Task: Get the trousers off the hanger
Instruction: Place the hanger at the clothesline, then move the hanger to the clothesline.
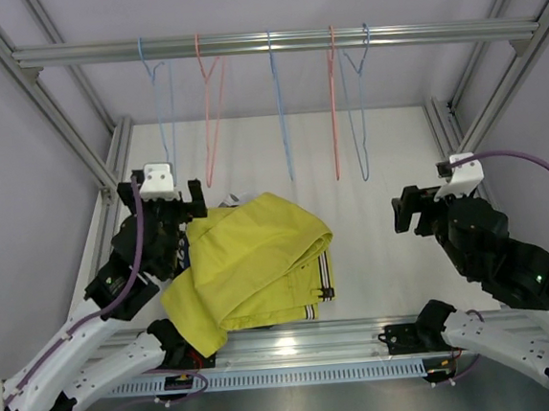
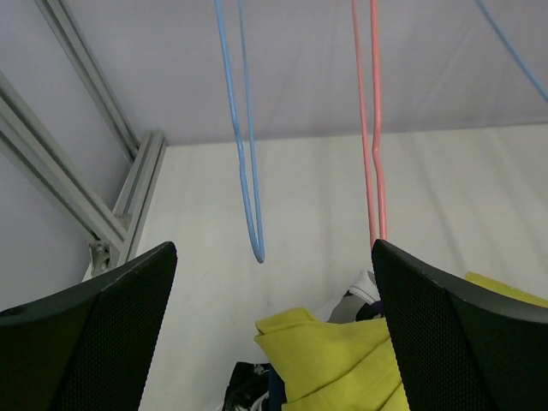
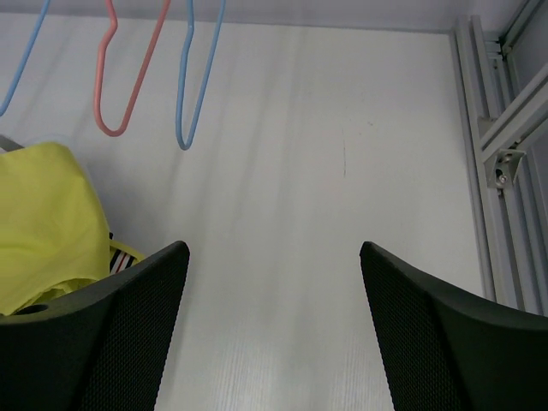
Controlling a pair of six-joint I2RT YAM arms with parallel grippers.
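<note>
Mustard yellow trousers (image 1: pixel 250 260) with a striped waistband lie on top of a pile on the table, left of centre. Bits of other pairs show under them in the left wrist view: black-and-white cloth (image 2: pixel 244 390), white cloth (image 2: pixel 364 291). The yellow pair also shows in the left wrist view (image 2: pixel 342 360) and the right wrist view (image 3: pixel 43 223). Several bare hangers, blue (image 1: pixel 160 100) and pink (image 1: pixel 210 105), hang from the rail (image 1: pixel 270 42). My left gripper (image 1: pixel 183 206) is open and empty at the pile's far left edge. My right gripper (image 1: pixel 405 211) is open and empty over bare table on the right.
Aluminium frame posts stand at the left (image 1: pixel 46 120) and right (image 1: pixel 494 80) sides. A rail runs along the table's near edge (image 1: pixel 296 343). The white table surface (image 1: pixel 385 254) lies between the pile and my right arm.
</note>
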